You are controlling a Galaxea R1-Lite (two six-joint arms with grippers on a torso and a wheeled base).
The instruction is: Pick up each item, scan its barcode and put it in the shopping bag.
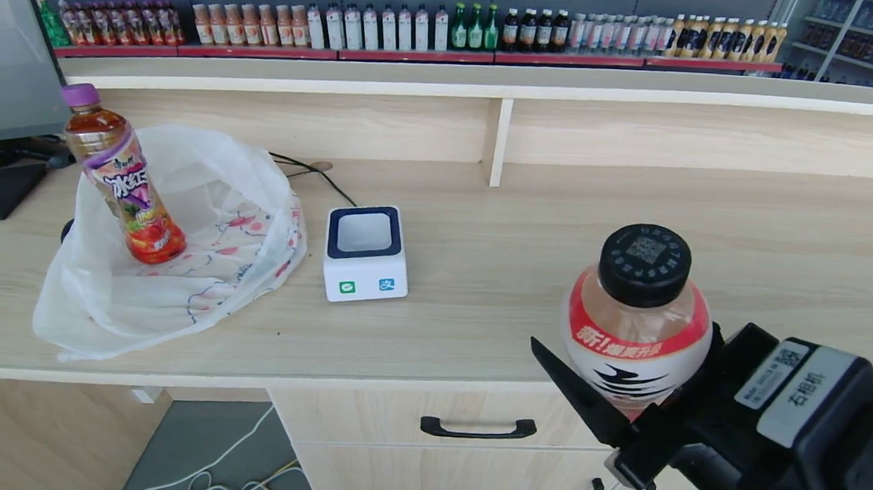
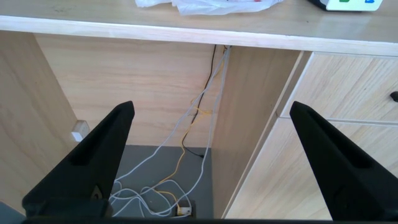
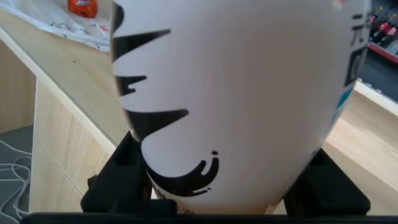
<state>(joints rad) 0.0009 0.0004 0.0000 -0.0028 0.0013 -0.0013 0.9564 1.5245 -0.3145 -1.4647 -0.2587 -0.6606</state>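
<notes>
Head view gives you right gripper (image 1: 625, 346) clamped on the black-capped bottle (image 1: 638, 315); left wrist view, left gripper (image 2: 211, 109) spread wide, empty.

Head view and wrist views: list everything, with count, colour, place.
counter: one, light wood, foreground.
shopping bag: one, translucent white, counter left.
tea bottle: one, amber, upright on shopping bag.
scanner: one, white, beside bag.
drink bottle: one, white, held at front right.
shelf bottles: many, mixed, behind counter.
cables: several, white, under counter.
right hand: one, black, shut on drink bottle.
left hand: one, black, open, below counter top.
</notes>
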